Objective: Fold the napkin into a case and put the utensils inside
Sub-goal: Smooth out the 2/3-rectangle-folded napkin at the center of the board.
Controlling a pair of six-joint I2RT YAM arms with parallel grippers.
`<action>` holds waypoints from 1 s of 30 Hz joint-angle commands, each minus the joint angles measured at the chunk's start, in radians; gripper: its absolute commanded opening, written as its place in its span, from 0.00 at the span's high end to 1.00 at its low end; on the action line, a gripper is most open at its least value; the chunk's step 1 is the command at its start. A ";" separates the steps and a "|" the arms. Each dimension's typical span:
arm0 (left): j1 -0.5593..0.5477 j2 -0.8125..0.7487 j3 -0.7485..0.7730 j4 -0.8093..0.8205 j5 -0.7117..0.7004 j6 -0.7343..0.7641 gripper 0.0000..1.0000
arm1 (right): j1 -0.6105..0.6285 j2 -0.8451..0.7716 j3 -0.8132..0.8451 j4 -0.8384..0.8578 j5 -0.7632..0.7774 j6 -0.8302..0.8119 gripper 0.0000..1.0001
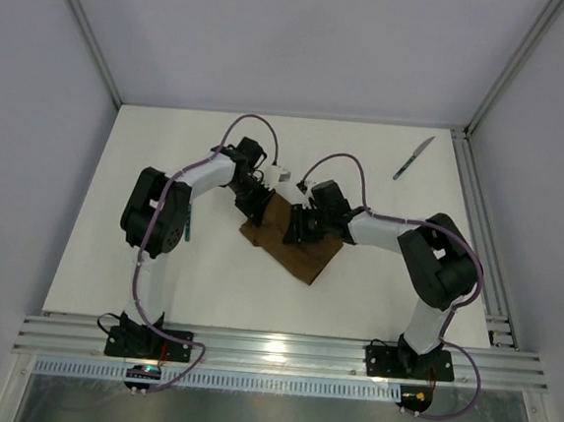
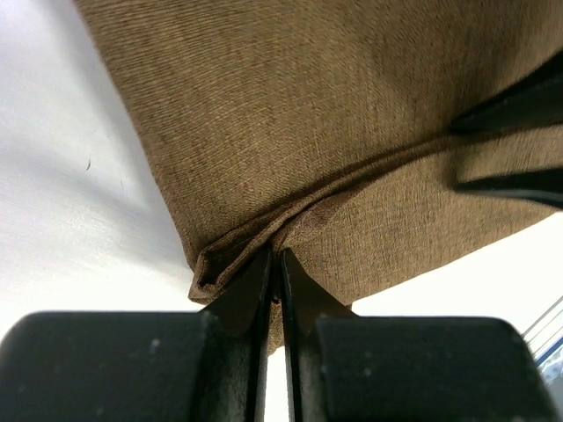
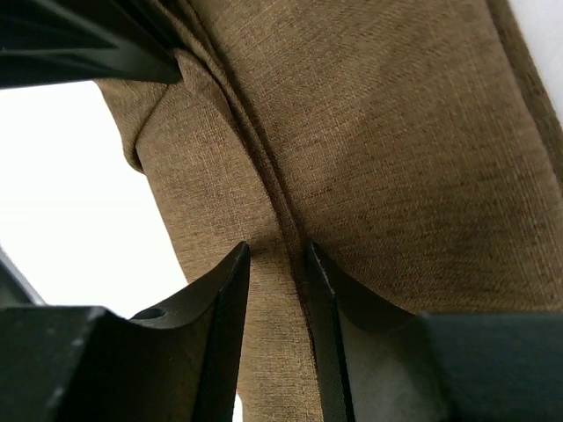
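From above, the brown napkin point(image 1: 303, 257) lay partly folded at the middle of the white surface point(image 1: 373, 298), slanting toward the near edge. The left hand point(image 1: 255, 201) sat on its far-left end and the right hand point(image 1: 298, 228) on its middle. The knife point(image 1: 414, 157) lay well apart, near the far right corner. The teal handle of the fork point(image 1: 190, 227) showed beside the left arm's elbow, toward the left edge.

From the left wrist, the left hand point(image 2: 275, 257) was closed, pinching a folded corner of the napkin point(image 2: 290, 114). The right hand point(image 2: 456, 154) entered from the right.

From the right wrist, the right hand point(image 3: 278, 251) was open, its fingers parted either side of a raised crease in the napkin point(image 3: 396, 158).
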 commanded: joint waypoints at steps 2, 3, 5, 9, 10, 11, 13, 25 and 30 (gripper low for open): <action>0.007 -0.050 -0.011 0.056 0.006 -0.035 0.92 | 0.063 -0.075 -0.023 0.032 0.166 -0.046 0.63; 0.009 -0.050 -0.014 0.060 0.010 -0.039 0.92 | 0.071 -0.071 -0.022 0.021 0.190 -0.055 0.63; 0.016 -0.057 -0.018 0.077 0.029 -0.061 0.88 | 0.082 -0.062 -0.014 -0.034 0.244 -0.064 0.69; 0.033 -0.090 -0.029 0.117 0.061 -0.092 0.75 | 0.083 -0.048 -0.020 -0.062 0.312 -0.075 0.83; 0.036 -0.106 -0.029 0.125 0.068 -0.090 0.74 | 0.083 -0.046 -0.022 -0.064 0.316 -0.086 0.90; 0.039 -0.114 -0.026 0.123 0.084 -0.085 0.69 | 0.082 -0.045 -0.020 -0.062 0.312 -0.089 0.92; 0.053 -0.126 -0.001 0.093 0.130 -0.079 0.63 | 0.082 -0.034 -0.016 -0.059 0.303 -0.100 0.96; 0.121 -0.199 -0.081 0.007 0.176 0.092 0.54 | 0.069 0.006 0.018 -0.024 0.186 -0.164 0.96; 0.119 -0.171 -0.084 0.014 0.190 0.166 0.55 | 0.066 0.021 0.043 -0.034 0.166 -0.190 0.96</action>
